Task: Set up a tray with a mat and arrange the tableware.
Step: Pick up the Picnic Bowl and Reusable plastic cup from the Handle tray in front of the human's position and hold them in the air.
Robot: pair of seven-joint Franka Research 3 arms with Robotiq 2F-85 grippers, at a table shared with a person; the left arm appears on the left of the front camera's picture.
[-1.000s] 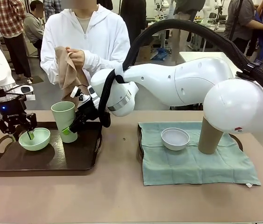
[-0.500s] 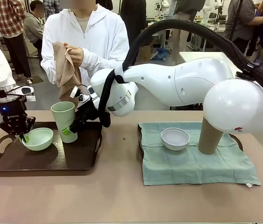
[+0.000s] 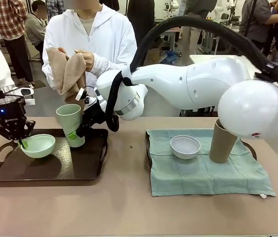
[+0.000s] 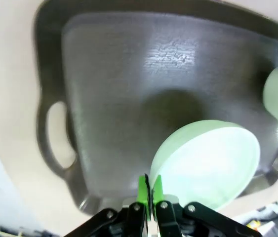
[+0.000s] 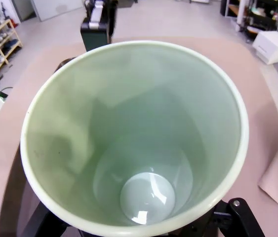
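A pale green bowl (image 3: 37,145) hangs just above the dark tray (image 3: 55,168). My left gripper (image 3: 20,142) is shut on its near-left rim. In the left wrist view the green pads (image 4: 142,190) pinch the rim of the bowl (image 4: 208,163), which casts a shadow on the tray (image 4: 119,98). My right gripper (image 3: 74,134) is shut around the tall pale green cup (image 3: 69,121), which is tilted and slightly off the tray. In the right wrist view I look into the cup (image 5: 139,138), with black fingers (image 5: 235,215) at either side. The person holds a beige mat (image 3: 67,71) behind the tray.
On the right, a teal mat (image 3: 208,170) covers a second tray (image 3: 147,148). On it stand a small white bowl (image 3: 185,146) and a tall brown cup (image 3: 222,143). My right arm spans the table's middle, and bare tabletop runs along the front.
My left gripper closed on the bowl's rim and raised it slightly. My right arm lifted the green cup a little. The person spread the beige mat with both hands.
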